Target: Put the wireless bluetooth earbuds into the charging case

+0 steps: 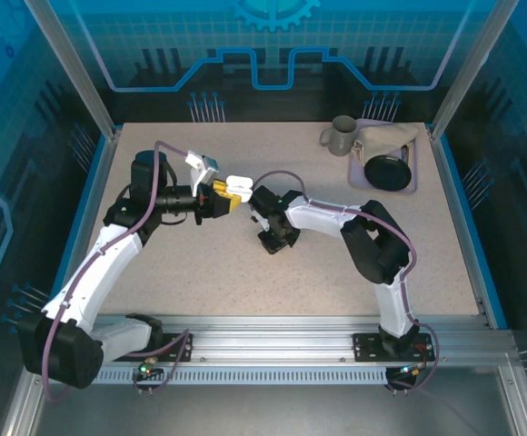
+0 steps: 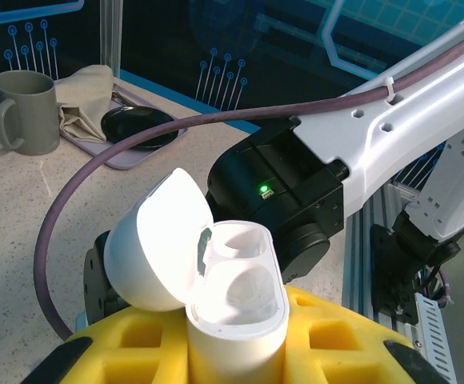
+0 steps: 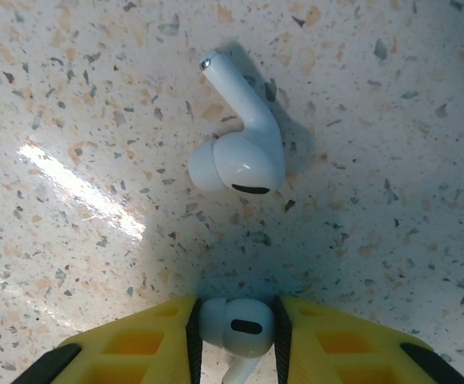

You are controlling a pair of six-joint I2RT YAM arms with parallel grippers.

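Jaws: left gripper [image 2: 236, 348] clamps the open charging case [image 2: 244, 280]; right gripper [image 3: 234, 322] pinches a white earbud [image 3: 234, 324], stem cropped; loose earbud [image 3: 244, 156] at twelve o'clock.

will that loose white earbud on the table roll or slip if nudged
The loose earbud looks glossy and rounded, so it would probably slip in a pinch. Lying on its side with the stem flat on the speckled table, it would likely pivot rather than roll. Hard shell, probably stiff and light.
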